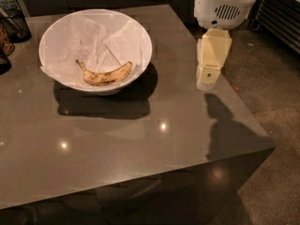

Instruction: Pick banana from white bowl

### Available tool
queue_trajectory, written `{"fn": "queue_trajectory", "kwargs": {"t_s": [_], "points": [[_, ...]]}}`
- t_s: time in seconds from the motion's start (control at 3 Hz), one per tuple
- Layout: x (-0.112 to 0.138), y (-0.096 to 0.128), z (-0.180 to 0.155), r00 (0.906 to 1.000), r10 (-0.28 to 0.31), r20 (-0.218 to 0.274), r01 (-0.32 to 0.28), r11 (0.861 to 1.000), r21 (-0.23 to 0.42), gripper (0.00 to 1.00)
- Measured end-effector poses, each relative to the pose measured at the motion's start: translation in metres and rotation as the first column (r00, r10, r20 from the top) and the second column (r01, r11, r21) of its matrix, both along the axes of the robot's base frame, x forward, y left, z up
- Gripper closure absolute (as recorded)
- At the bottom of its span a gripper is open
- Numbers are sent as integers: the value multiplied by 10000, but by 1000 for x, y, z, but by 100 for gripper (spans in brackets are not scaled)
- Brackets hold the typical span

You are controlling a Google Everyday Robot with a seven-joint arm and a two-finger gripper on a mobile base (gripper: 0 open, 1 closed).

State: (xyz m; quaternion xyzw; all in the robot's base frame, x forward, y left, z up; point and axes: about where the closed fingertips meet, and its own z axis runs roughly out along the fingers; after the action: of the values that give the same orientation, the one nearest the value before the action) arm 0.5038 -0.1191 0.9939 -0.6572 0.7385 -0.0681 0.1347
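1. The banana (105, 75) lies on its side inside the white bowl (140, 36). It rests on the crinkled paper lining (124, 43) near the front wall, with its dark stem pointing left. Nothing touches it, so it is not yet picked.
2. The bowl stands on the far left part of the grey table (140, 144).
3. The gripper (207, 78) hangs tip-down over the table's right edge, below the arm's white housing (225, 6) and well apart from the bowl. It carries nothing, and I cannot tell whether it is spread or closed.
4. Judged from this, only the approach is under way. What is left is to travel left over the bowl, descend to the banana, grasp it and lift it.
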Motion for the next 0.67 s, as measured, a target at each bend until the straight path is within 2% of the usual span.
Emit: {"fn": "queue_trajectory", "kwargs": {"t_s": [0.33, 0.67], "points": [[21, 40, 0, 9947, 1023, -30, -1024, 9945, -220, 0], [43, 83, 0, 9778, 2097, -10, -2095, 9768, -453, 0]]}}
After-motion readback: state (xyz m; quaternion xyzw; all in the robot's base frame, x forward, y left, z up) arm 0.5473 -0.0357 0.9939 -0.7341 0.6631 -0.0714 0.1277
